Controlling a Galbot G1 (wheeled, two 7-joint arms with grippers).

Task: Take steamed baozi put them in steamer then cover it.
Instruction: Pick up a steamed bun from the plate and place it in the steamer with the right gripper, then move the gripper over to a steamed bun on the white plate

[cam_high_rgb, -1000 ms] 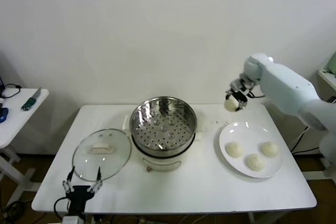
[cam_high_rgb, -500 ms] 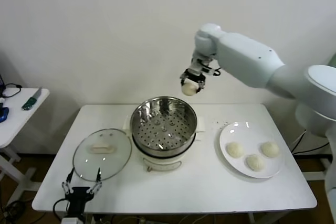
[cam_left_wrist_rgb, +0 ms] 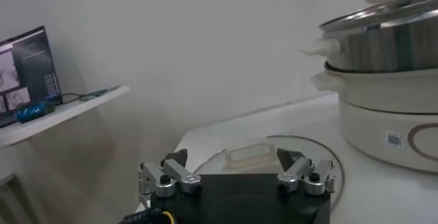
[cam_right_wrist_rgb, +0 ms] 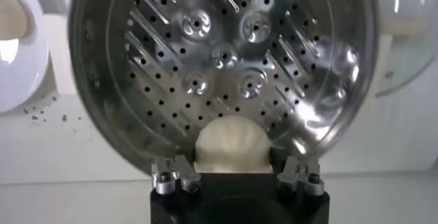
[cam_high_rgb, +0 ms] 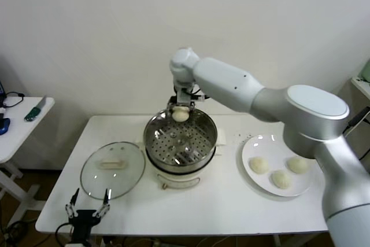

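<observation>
My right gripper is shut on a cream-white baozi and holds it over the far rim of the steamer. In the right wrist view the baozi sits between the fingers above the steamer's perforated bottom, which holds nothing. Three more baozi lie on a white plate to the steamer's right. The glass cover with its white handle lies flat on the table to the steamer's left. My left gripper is open at the table's front edge, just before the cover.
The white table carries everything. A small side table with tools stands off to the left. A wall is close behind the steamer. A few crumbs lie between steamer and plate.
My right arm has swung left with the baozi, from above the plate to over the steamer's far rim, and come up a little. The left arm has not moved.
</observation>
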